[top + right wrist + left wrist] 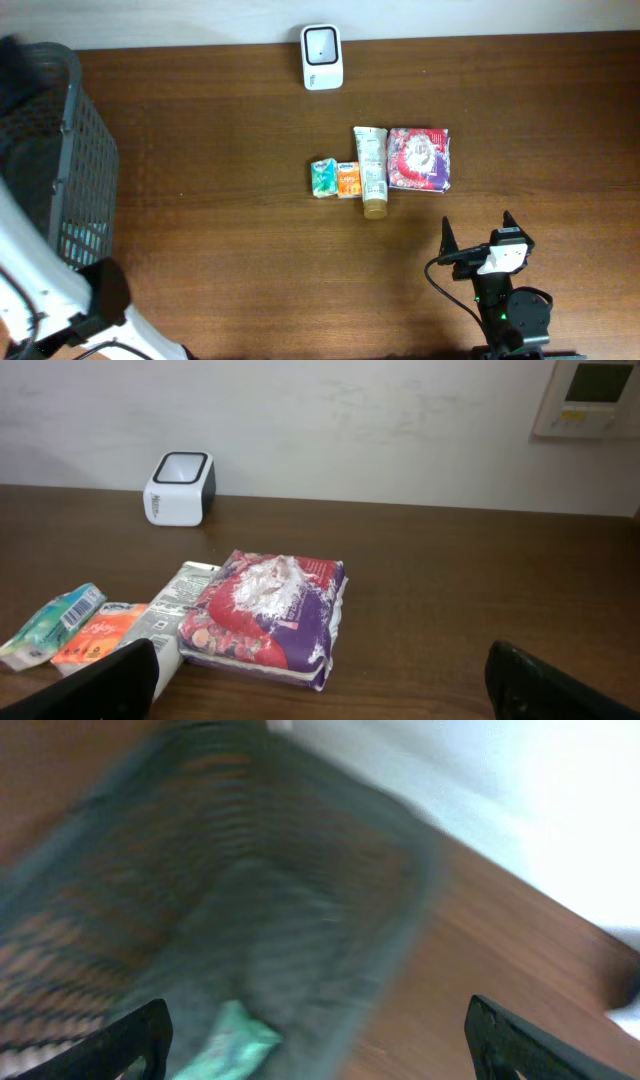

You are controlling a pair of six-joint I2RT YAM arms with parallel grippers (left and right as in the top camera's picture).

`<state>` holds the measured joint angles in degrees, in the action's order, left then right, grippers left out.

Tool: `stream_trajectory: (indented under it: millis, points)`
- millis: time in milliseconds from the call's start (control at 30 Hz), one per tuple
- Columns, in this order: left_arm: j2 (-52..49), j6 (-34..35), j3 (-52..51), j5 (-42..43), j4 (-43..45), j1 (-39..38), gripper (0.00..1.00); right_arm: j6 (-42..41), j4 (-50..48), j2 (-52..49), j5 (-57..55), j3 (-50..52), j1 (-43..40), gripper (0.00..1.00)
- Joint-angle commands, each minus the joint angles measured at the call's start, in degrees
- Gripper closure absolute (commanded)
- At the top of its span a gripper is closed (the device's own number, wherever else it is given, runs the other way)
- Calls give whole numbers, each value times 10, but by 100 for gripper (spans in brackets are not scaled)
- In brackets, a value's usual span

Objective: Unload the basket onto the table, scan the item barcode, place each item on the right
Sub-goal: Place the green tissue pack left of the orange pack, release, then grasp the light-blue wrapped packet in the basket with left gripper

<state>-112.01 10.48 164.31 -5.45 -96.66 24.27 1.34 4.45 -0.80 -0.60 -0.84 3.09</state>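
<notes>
The wide tabletop carries everything. The grey basket stands at its left end, and above it the left jaws stand wide apart with nothing between them. The wrist view is blurred, but what looks like a teal packet lies inside the basket. The right jaws are spread fully too, and empty, near the row of goods at mid-table. The next scan probably falls to that arm. It should take the purple packet, nearest it, or the tube just beside, without dragging the neighbour. Then it should turn the barcode squarely toward the window of the scanner at the far edge. The small orange pack and green pack need a finer pinch.
</notes>
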Motion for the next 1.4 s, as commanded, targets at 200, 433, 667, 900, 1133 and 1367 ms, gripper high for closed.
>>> stream_trajectory:
  millis: [200,433,667,900,1133,1367]
  points:
    - [-61,-9,-380,7,108,174,7,-1,2,4,-1,5,-1,1]
    - [-64,-7,-592,122,161,174,3,-1,2,4,-1,5,-1,1]
    - [-64,-5,-730,92,243,174,5,-1,2,4,-1,5,-1,1]
    - [-64,8,-749,72,256,174,100,-1,2,4,-1,5,-1,1]
    - [-64,8,-299,170,83,191,100,-1,2,4,-1,5,-1,1]
    - [-10,16,154,418,0,183,100,-1,2,4,-1,5,-1,1]
